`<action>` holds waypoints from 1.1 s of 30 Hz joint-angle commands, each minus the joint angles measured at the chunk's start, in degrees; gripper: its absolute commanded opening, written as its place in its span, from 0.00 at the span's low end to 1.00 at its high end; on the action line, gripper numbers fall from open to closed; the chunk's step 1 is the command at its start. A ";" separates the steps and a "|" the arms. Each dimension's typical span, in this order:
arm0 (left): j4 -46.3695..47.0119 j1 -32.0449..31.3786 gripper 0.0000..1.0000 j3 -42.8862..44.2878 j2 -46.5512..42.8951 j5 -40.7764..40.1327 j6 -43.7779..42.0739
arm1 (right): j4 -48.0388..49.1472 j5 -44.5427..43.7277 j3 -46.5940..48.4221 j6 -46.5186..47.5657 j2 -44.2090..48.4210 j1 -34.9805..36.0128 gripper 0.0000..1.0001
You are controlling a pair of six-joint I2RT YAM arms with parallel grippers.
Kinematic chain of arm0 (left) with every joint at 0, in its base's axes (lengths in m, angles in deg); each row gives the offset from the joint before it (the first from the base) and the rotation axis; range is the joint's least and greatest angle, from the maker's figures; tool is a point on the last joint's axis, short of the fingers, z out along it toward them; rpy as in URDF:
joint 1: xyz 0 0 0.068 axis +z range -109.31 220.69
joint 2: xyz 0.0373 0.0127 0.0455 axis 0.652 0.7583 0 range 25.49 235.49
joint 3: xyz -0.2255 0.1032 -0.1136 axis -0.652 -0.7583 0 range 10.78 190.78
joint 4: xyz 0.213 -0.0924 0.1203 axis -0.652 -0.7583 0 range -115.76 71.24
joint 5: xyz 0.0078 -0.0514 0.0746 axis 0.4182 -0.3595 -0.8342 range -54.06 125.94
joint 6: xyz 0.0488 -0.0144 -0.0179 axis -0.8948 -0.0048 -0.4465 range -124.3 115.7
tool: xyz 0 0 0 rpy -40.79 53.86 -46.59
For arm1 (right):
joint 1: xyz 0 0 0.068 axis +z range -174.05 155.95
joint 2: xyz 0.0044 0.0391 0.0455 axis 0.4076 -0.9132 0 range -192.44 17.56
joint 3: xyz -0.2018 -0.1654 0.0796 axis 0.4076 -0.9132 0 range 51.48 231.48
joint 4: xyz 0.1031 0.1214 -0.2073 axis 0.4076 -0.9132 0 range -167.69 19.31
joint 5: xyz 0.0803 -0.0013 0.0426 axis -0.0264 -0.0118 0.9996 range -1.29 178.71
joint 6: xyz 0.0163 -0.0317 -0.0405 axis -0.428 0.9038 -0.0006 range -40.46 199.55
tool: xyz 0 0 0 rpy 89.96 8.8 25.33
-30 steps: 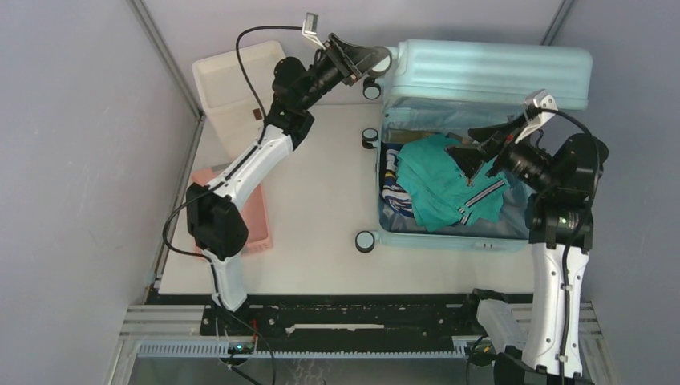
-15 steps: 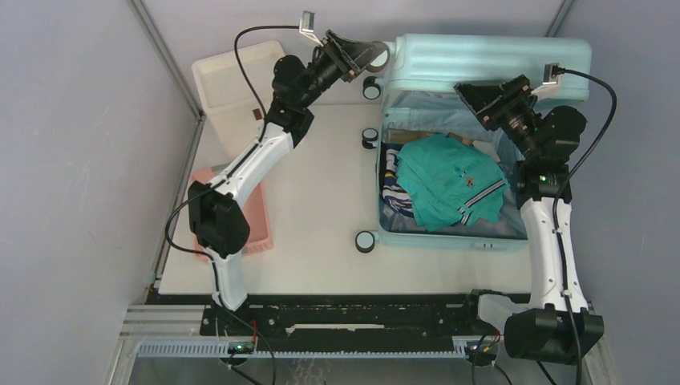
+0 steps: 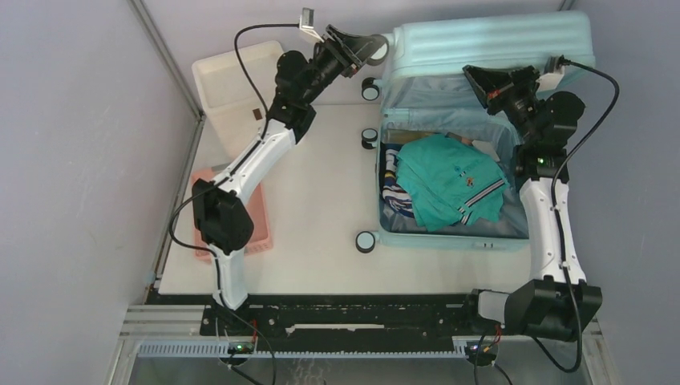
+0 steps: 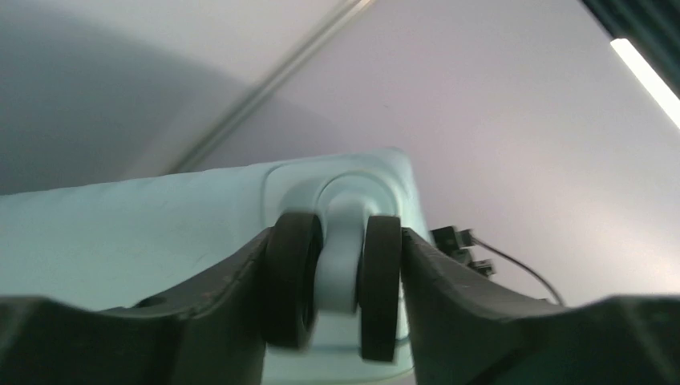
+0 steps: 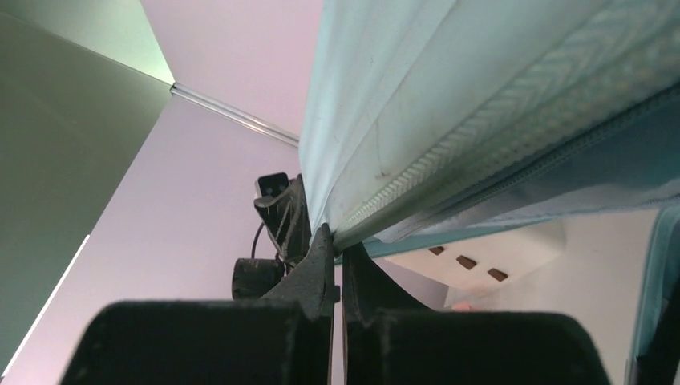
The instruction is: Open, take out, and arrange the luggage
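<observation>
The pale blue luggage (image 3: 489, 48) lies open at the right of the table, its ribbed lid tilted up at the back. The lower shell (image 3: 449, 239) holds a folded green shirt (image 3: 449, 180) over a striped garment (image 3: 393, 192). At the lid's left corner my left gripper (image 3: 375, 48) is shut on a black double wheel (image 4: 298, 289), one finger pressed on each side (image 4: 341, 301). My right gripper (image 3: 473, 78) sits under the lid's front rim. Its fingers (image 5: 321, 265) pinch the zipper edge (image 5: 481, 152).
A white drawer box (image 3: 232, 84) stands at the back left, and a pink basket (image 3: 258, 216) lies along the left edge under the left arm. Two luggage wheels (image 3: 370, 138) (image 3: 365, 241) stick out on the shell's left side. Grey walls enclose the table.
My right gripper rose from over the green shirt to the lid's rim and shut on it. The lid has tipped further up. The left gripper stayed clamped on the wheel.
</observation>
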 commanded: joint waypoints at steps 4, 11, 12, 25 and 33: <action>-3.61 3.82 0.74 -4.93 -12.82 -9.80 -14.74 | 5.26 -6.02 13.59 -2.36 -10.98 -3.10 0.00; -8.30 4.69 0.79 -29.15 -30.52 -14.22 -25.26 | 4.06 -7.33 31.49 -2.08 -27.54 -2.97 0.00; -9.04 4.69 0.79 -31.93 -32.34 -13.95 -25.84 | 3.32 -7.82 34.54 -2.08 -30.00 -2.96 0.00; -14.44 3.70 0.79 -58.20 -54.58 -15.89 -27.50 | -0.36 -18.59 67.64 4.01 -57.14 0.04 0.00; -27.65 3.20 0.79 -62.97 -63.86 -22.95 -29.72 | 1.05 -21.50 73.83 5.91 -64.32 -0.03 0.12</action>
